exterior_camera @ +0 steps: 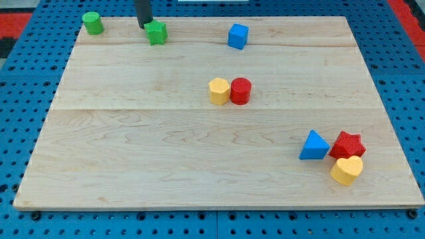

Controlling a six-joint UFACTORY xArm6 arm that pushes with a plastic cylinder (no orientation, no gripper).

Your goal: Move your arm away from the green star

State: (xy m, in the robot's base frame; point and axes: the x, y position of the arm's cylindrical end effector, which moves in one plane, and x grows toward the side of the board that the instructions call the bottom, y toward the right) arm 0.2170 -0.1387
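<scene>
The green star [157, 32] lies near the view's top edge of the wooden board [133, 146], left of centre. My tip [143, 25] comes down from the view's top and stands right against the star's upper left side, touching or nearly touching it. A green cylinder [92, 23] stands further to the view's left, in the top left corner.
A blue cube [238, 36] sits at the top, right of the star. A yellow hexagon [218, 91] and a red cylinder [240, 91] touch at the centre. A blue triangle [313, 146], a red star [348, 144] and a yellow heart [346, 170] cluster at the bottom right.
</scene>
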